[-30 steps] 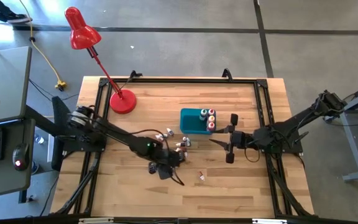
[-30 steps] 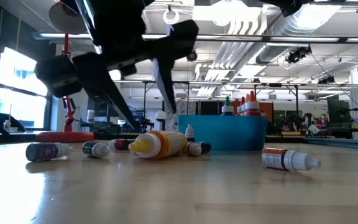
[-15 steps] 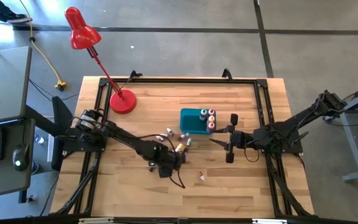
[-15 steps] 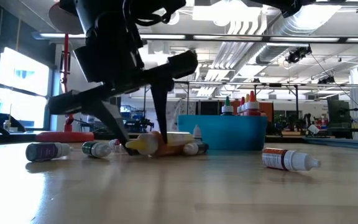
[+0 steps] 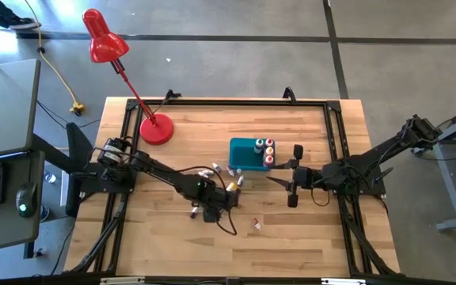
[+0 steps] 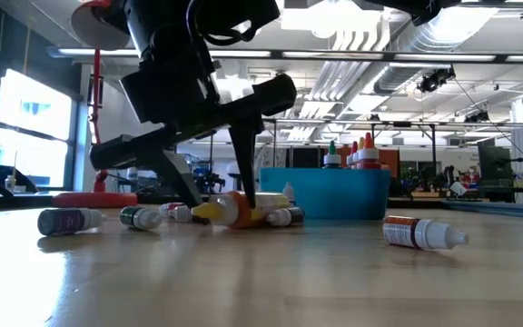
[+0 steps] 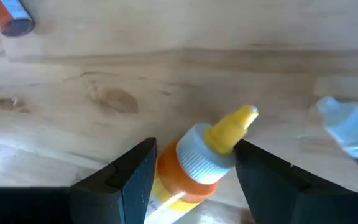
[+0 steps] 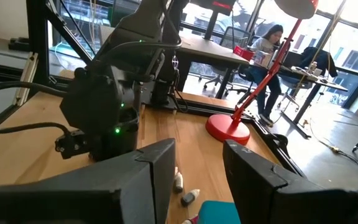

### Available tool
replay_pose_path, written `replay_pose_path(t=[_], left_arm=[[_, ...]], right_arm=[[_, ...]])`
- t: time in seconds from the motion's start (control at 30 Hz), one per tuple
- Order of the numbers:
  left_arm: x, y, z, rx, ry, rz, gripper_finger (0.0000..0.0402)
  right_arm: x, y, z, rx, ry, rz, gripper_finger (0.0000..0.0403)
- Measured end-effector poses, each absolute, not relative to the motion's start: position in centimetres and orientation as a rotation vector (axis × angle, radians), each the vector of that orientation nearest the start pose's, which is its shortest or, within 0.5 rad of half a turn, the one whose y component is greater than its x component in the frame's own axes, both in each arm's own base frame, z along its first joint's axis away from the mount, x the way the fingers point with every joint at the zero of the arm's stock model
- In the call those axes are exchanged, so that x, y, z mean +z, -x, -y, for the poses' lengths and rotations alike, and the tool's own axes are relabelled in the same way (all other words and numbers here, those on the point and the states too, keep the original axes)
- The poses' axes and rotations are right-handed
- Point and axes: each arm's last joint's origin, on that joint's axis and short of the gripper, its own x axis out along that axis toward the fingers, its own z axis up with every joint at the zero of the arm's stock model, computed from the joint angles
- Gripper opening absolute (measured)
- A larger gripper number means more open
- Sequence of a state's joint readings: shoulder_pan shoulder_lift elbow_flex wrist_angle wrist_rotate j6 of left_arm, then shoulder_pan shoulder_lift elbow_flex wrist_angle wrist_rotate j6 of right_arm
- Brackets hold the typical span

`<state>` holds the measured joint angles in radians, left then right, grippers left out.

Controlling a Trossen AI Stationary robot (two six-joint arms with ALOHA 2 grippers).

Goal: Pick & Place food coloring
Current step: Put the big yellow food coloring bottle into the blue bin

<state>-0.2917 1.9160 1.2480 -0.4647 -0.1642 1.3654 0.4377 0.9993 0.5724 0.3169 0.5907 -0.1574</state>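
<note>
I have the left claw [image 7: 191,171] down at the surface [image 5: 307,237] among the loose food coloring, its fingers spread and set one to each side of the yellow-orange bottle [image 7: 197,165], which lies on its side with its yellow tip pointing away from the wrist; I place it so because the bottle is slim and lying flat, and a straddle across its body should let the fingers meet it squarely; I judge the pinch is not yet made, since the wrist view shows a gap at the right side. Other small bottles lie just beside it: a pale-capped one [image 7: 352,127] to one side, and a short row [image 6: 71,220] across the surface in the low view; one stray bottle [image 5: 256,226] lies apart, nearer the front edge. The blue bin [image 5: 244,157] stands near the cluster with several bottles [image 5: 268,150] already upright at its right end, so the carry should be short. My right claw [image 5: 291,184] waits just beside the bin, fingers apart and holding nothing, clear of the left arm's path. The red lamp [image 5: 155,129] stands well off at the back left.
</note>
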Motion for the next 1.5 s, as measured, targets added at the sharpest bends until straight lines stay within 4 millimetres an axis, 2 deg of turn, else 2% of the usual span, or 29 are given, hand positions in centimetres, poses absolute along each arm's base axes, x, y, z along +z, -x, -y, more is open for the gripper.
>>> replay_pose_path(t=[0.13,0.43,0.6,0.73,0.9,1.0,1.17,1.3,1.4,1.5], left_arm=[[15.9,-36.5,10.4,-0.908,-1.454,-0.848,0.0199],[14.8,-36.8,10.5,-0.922,-1.462,-0.862,0.0110],[15.0,-37.2,10.5,-0.840,-1.470,-0.892,0.0104],[15.5,-37.8,10.6,-0.771,-1.395,-0.889,0.0105],[18.1,-39.5,11.0,-0.561,-1.183,-0.872,0.0105],[19.6,-40.3,10.8,-0.502,-1.054,-0.850,0.0105],[22.2,-41.4,10.3,-0.397,-0.994,-0.838,0.0102],[24.3,-42.4,8.7,-0.298,-0.950,-0.818,0.0082],[26.8,-42.3,7.1,-0.232,-0.907,-0.800,0.0049],[29.1,-41.5,5.3,-0.212,-0.822,-0.779,0.0012]], right_arm=[[26.9,-20.3,-7.7,-0.145,0.211,-0.107,0.0129],[26.9,-20.3,-7.7,-0.145,0.211,-0.108,0.0129],[26.9,-20.3,-7.7,-0.145,0.211,-0.108,0.0129],[26.9,-20.3,-7.7,-0.145,0.211,-0.107,0.0129],[26.9,-20.3,-7.7,-0.145,0.211,-0.107,0.0129],[26.9,-20.3,-7.7,-0.145,0.211,-0.107,0.0129],[26.9,-20.3,-7.7,-0.145,0.211,-0.107,0.0129],[26.9,-20.3,-7.7,-0.145,0.211,-0.107,0.0129],[26.9,-20.3,-7.7,-0.144,0.211,-0.107,0.0129],[26.9,-20.3,-7.7,-0.145,0.211,-0.108,0.0129]])
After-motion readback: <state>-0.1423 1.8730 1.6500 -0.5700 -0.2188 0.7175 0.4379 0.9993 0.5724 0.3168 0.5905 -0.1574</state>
